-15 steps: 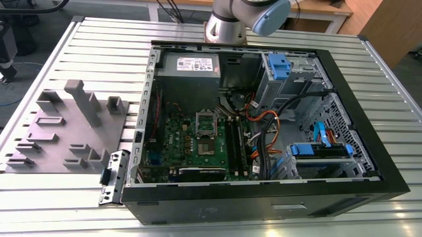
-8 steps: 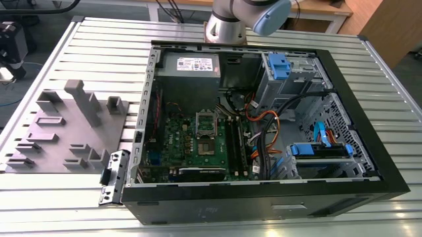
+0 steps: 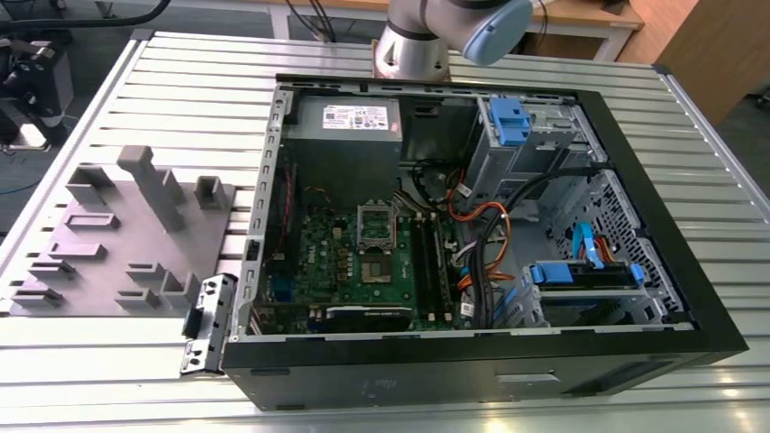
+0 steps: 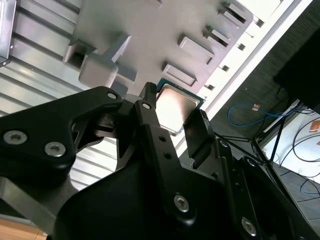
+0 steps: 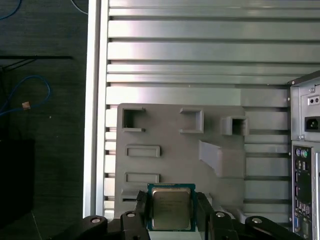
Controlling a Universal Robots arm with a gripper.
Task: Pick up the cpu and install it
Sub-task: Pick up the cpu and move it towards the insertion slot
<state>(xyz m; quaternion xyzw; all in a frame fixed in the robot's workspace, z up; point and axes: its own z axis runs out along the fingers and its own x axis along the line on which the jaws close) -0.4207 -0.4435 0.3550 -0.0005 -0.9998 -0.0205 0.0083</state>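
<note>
Silvery, green-rimmed cpu [image 5: 170, 208]; grey tray [image 5: 170, 135]; black end effector [image 5: 172, 212].

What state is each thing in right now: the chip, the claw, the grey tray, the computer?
cpu: held between the gripper's fingers, up above the tray.
gripper: shut on the cpu.
grey moulded tray: flat on the slatted table, beside the case.
computer case: lying on its side, open, motherboard exposed.
socket frame: on the motherboard; open or latched, cannot tell.
</note>
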